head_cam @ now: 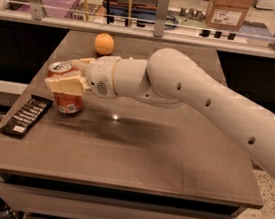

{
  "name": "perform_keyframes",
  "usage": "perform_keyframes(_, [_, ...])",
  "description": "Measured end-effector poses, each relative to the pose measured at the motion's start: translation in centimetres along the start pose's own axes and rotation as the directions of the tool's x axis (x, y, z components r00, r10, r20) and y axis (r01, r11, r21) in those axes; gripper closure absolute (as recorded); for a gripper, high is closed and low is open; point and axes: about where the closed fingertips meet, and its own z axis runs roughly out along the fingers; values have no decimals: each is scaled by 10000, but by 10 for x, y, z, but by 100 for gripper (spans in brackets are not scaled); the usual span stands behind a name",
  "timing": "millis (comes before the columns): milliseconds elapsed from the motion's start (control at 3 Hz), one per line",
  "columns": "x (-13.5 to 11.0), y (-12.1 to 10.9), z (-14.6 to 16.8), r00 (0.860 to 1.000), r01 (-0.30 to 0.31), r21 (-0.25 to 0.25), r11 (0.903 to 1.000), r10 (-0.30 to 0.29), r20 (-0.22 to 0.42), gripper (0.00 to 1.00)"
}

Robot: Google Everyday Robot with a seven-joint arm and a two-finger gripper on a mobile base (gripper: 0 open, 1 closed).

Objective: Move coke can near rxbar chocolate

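The coke can (67, 103), red-orange with a silver top, stands upright on the left part of the brown table (171, 156). My gripper (67, 78) is opening around the coke can, with one cream finger (65, 85) across its front and the other behind it. The rxbar chocolate (26, 115), a flat black wrapper with white lettering, lies at the table's left edge, just left of the can and a short gap from it. My white arm reaches in from the right.
An orange fruit (104, 43) sits at the table's far side, behind the gripper. A counter rail with posts (161, 14) runs behind the table, with boxes (230, 13) and bins beyond it.
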Motion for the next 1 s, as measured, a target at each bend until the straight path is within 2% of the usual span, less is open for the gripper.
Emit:
perform_keyframes(333, [-1,2,1,10000,18,-33,10000,-18,-3,13])
perform_keyframes(667, [-2,3,3,10000,36,-66,10000,-36,-6,0])
perform_keyframes(1000, [-2,3,3,10000,37,-68,10000,-37,-6,0])
